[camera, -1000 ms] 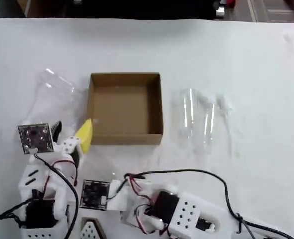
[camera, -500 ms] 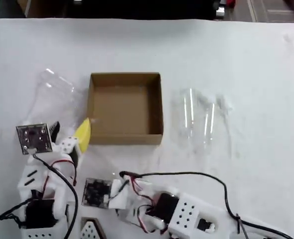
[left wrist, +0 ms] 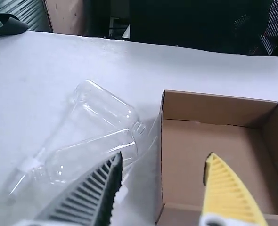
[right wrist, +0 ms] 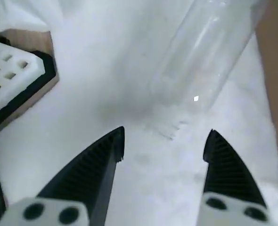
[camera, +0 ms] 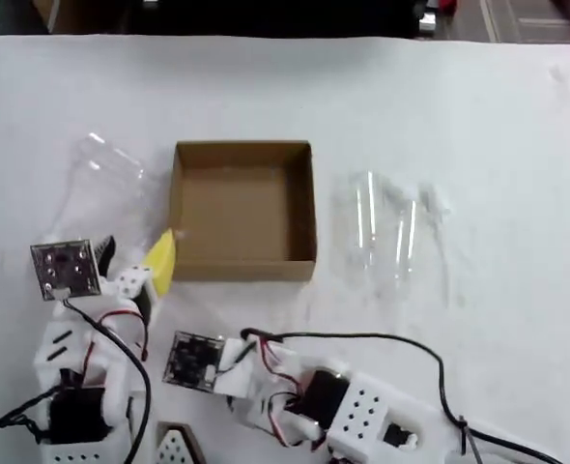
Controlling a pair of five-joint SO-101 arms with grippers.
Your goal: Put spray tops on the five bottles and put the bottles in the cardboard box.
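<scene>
The open cardboard box sits mid-table with nothing in it. Two clear bottles lie to its left, seen closer as bottles beside the box. More clear bottles lie to the box's right. My left gripper is open just before the box's near left corner, its yellow finger by the box wall. My right gripper is open low over the table, with another clear bottle lying just beyond its tips. None of the bottles I see carries a spray top.
A white holed tray in a dark holder lies beside the right gripper, and shows at the near table edge. Cables run across the right arm. The far strip of the white table is bare.
The right arm's wrist has shifted a little away from the near edge, toward the box. The left arm has edged slightly left. Bottles and box have not moved.
</scene>
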